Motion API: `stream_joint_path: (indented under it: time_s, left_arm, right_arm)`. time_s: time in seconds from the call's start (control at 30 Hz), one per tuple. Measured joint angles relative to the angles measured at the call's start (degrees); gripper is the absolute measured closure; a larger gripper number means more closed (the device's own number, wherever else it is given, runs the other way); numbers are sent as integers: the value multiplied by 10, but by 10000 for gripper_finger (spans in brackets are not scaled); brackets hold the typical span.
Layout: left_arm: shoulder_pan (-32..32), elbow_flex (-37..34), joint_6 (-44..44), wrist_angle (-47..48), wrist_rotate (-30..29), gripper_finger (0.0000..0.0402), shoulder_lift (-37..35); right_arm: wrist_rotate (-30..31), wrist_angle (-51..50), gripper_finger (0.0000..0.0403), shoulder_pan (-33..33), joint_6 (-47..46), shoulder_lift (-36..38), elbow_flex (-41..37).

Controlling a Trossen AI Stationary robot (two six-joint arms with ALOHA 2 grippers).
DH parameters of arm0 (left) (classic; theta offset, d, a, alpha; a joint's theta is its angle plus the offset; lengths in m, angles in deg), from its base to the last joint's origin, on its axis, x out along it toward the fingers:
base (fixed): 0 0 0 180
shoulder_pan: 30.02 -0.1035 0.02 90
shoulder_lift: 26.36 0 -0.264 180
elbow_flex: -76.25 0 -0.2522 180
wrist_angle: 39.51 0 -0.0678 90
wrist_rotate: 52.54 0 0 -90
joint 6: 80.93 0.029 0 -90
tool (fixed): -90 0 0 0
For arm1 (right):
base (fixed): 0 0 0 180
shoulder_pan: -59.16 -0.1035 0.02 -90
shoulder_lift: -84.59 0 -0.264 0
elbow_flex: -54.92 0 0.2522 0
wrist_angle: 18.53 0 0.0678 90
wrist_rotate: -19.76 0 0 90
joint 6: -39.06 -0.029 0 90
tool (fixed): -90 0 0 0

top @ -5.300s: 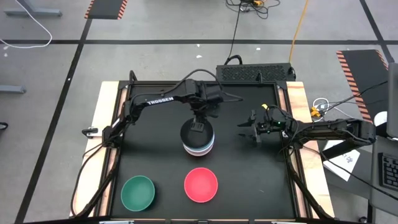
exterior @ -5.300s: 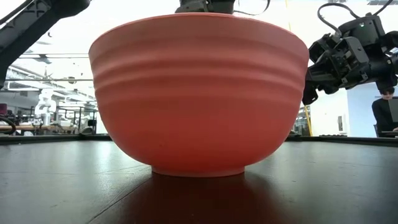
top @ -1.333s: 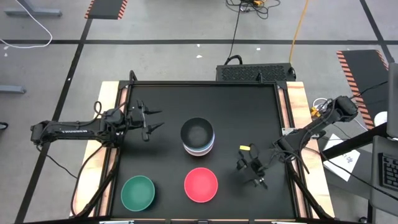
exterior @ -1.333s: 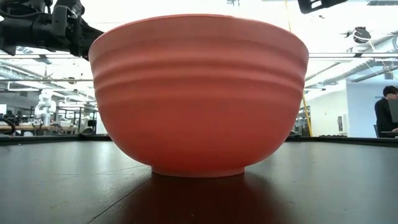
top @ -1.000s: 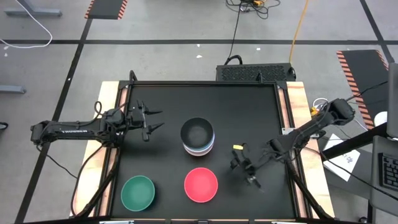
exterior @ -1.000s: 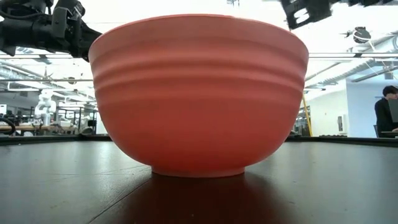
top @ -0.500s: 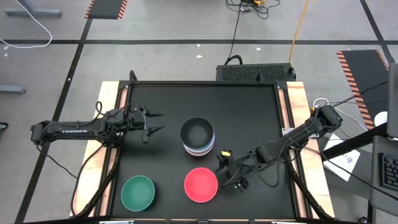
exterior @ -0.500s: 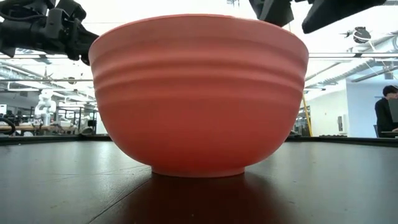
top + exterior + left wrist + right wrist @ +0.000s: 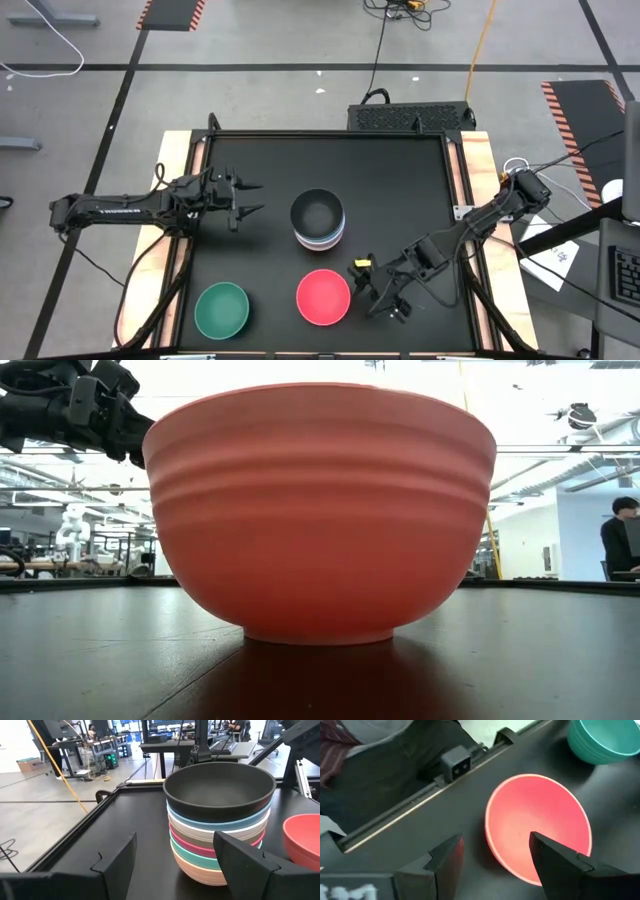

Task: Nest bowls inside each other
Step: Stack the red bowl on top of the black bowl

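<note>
Near the front edge of the table [image 9: 330,150], the right gripper [image 9: 381,293] hangs just beside the red bowl [image 9: 323,297], fingers spread and holding nothing, lined up for a rim grab I'd guess. Left gripper [image 9: 246,196] waits open off to the side, leaving the black-topped stack [image 9: 318,219] clear. Green bowl [image 9: 221,309] sits apart, unnested.

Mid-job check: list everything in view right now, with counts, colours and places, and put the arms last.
Stack: one nest of bowls, black on top, mid table.
Red bowl: one, near edge, centre.
Green bowl: one, near edge, left of the red one.
Table: one, black top.
People: several, one right at the table's near edge, the others off in the room.
Left end effector: open, left of the stack.
Right end effector: open, just right of the red bowl.
</note>
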State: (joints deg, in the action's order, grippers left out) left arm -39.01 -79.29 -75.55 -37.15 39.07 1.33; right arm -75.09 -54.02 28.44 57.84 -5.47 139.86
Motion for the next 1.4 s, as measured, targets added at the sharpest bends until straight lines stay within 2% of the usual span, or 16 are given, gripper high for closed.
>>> stream_joint_path:
  time_s: [0.2, 0.3, 0.77, 0.9, 1.13, 1.4]
  left_arm:
    - [1, 0, -4, -2, 0, 133, 0]
    - [1, 0, -11, -2, 1, 133, 0]
    - [1, 0, -17, -2, 14, 133, 0]
    - [1, 0, -22, 2, 16, 133, 0]
    - [1, 0, -23, 6, 31, 133, 0]
    - [1, 0, -23, 20, 33, 133, 0]
  right_arm:
    - [-2, 19, 184, 16, 8, -37, 0]
    - [-38, 9, 184, 26, 5, -55, 3]
    - [-63, 43, 184, 29, 44, -89, 7]
    - [-55, 47, 184, 30, 67, -112, 7]
    - [9, 66, 184, 30, 104, -131, 7]
    - [3, 69, 184, 30, 121, -130, 7]
